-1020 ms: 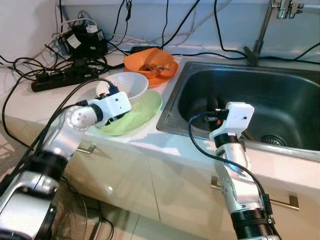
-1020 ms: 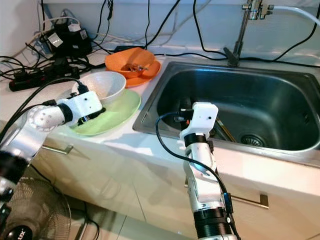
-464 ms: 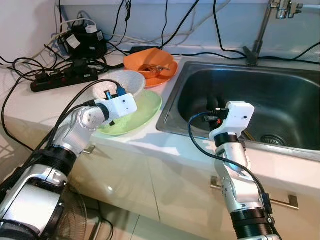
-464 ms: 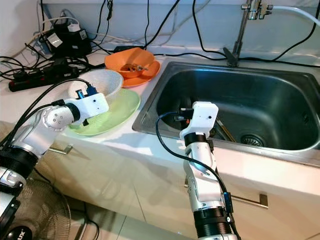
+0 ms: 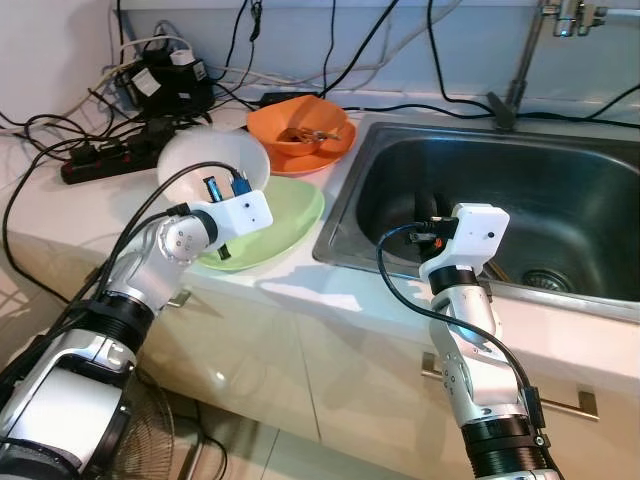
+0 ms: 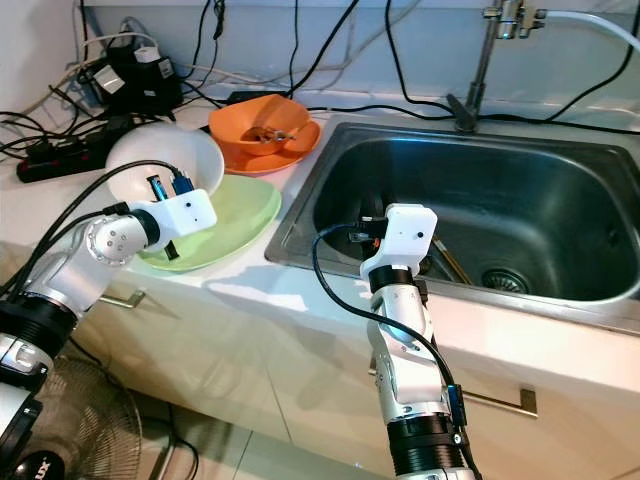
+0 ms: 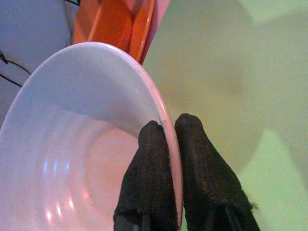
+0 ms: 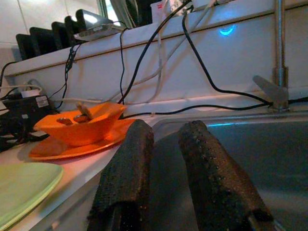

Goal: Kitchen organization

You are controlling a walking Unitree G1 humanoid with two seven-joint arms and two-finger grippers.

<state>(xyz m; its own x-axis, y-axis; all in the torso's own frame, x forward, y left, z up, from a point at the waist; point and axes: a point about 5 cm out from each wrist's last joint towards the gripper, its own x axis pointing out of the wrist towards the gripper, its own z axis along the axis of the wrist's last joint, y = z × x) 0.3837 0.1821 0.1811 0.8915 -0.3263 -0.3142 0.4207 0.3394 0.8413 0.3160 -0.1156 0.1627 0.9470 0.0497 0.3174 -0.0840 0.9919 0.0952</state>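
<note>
- Left gripper point(image 7: 171, 132) reaches over the worktop's left part, fingers pinched on a bowl rim.
- Right gripper point(image 8: 161, 144) hangs at the sink's front edge, fingers slightly parted, empty.

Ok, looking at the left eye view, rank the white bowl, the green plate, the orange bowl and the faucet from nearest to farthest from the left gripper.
1. White bowl: its rim is pinched in the left gripper, tilted up over the counter.
2. Green plate: directly beneath and beside the gripper.
3. Orange bowl: farther back on the counter, by the sink's corner.
4. Faucet: behind the sink, on the robot's right.
</note>
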